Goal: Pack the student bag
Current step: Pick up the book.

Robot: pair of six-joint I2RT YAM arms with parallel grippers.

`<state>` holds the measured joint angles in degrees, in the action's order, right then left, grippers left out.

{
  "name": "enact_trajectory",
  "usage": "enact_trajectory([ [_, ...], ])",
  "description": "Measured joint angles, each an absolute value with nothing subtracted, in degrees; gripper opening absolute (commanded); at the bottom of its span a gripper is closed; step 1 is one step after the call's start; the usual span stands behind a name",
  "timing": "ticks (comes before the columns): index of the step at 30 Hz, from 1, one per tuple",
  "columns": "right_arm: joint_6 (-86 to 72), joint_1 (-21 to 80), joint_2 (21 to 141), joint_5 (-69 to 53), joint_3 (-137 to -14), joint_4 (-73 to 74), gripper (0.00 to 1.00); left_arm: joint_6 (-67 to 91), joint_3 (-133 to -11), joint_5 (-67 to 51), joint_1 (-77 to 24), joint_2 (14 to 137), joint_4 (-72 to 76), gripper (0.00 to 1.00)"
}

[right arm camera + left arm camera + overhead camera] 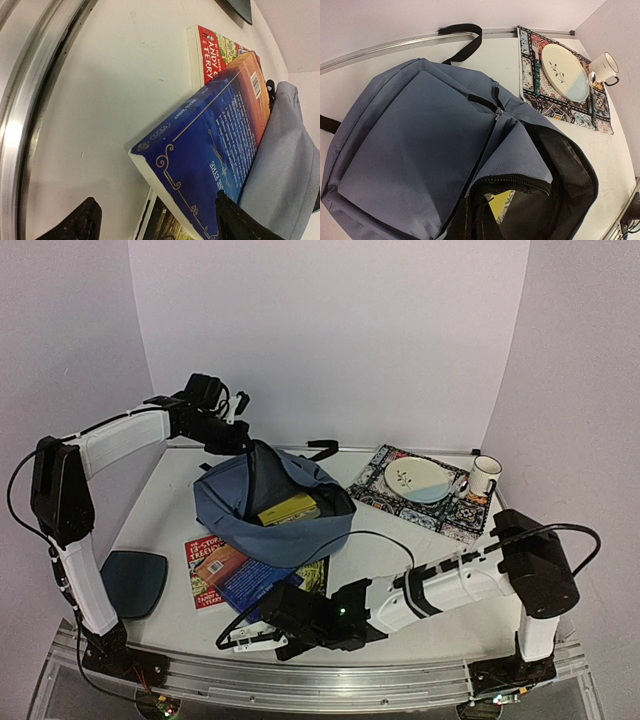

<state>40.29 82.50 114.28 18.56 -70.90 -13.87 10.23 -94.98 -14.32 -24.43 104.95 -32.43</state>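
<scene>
The slate-blue student bag [275, 515] lies mid-table with its mouth facing the arms. My left gripper [238, 440] is shut on the bag's upper zipper edge [520, 181] and holds it lifted, so the dark lining shows. A yellow book [290, 508] [502, 202] rests inside. In front of the bag, a blue book [252, 583] [220, 135] lies across a red book [205, 560] [212, 55] and a dark book [315, 575] [170, 227]. My right gripper [258, 625] [160, 222] is open low over the table, its fingers either side of the blue book's near corner.
A dark teal pad [133, 580] lies at the near left. A patterned placemat [440, 515] [540, 97] at the back right carries a plate [423, 480] [565, 72], with a mug [485, 477] [604, 67] beside it. A metal rail [30, 100] runs along the near edge.
</scene>
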Motion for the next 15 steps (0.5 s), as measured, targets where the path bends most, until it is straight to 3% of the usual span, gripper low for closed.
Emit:
enact_trajectory([
  [11,51.0,83.69,122.55,26.54,-70.49,-30.12,0.68,10.94,-94.35,-18.33,-24.43,104.07,-32.48,0.0],
  [15,55.3,83.8,125.33,29.55,-70.48,-37.48,0.6,10.94,-94.35,-18.95,-24.43,103.98,-32.47,0.0],
])
